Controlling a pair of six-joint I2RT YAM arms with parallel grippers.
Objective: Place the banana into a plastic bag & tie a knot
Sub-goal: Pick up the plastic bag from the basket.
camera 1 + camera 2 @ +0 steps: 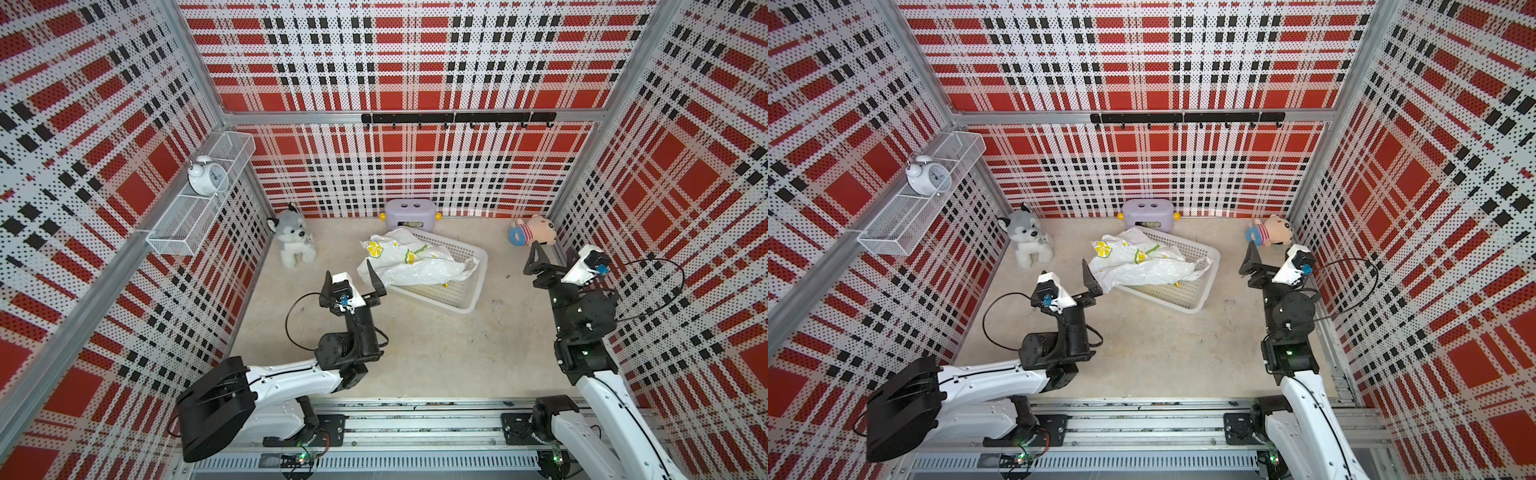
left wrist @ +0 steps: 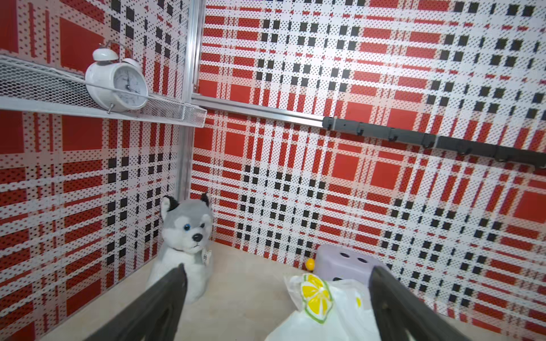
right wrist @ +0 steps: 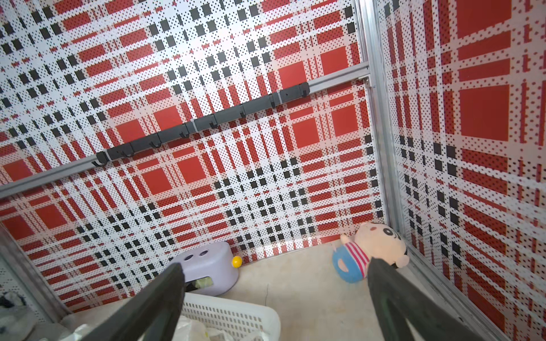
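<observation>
The plastic bag (image 1: 411, 266) (image 1: 1142, 266), white with lemon prints, lies crumpled over the white lattice basket (image 1: 478, 282) at the back middle of the floor. The banana is almost wholly hidden; only a small yellow bit (image 1: 445, 284) shows under the bag's near edge. No knot is in view. My left gripper (image 1: 349, 272) hovers open just left of the bag's near corner, and the left wrist view shows the bag (image 2: 334, 313) near one finger, untouched. My right gripper (image 1: 555, 249) (image 3: 275, 262) hangs open and empty to the right of the basket (image 3: 236, 319).
A husky plush (image 1: 293, 243) sits at the back left and a pig plush (image 1: 534, 235) at the back right. A lilac box (image 1: 411, 214) stands against the back wall behind the basket. The left wall carries a wire shelf with an alarm clock (image 1: 208, 174). A hook rail (image 1: 457, 118) runs along the back wall.
</observation>
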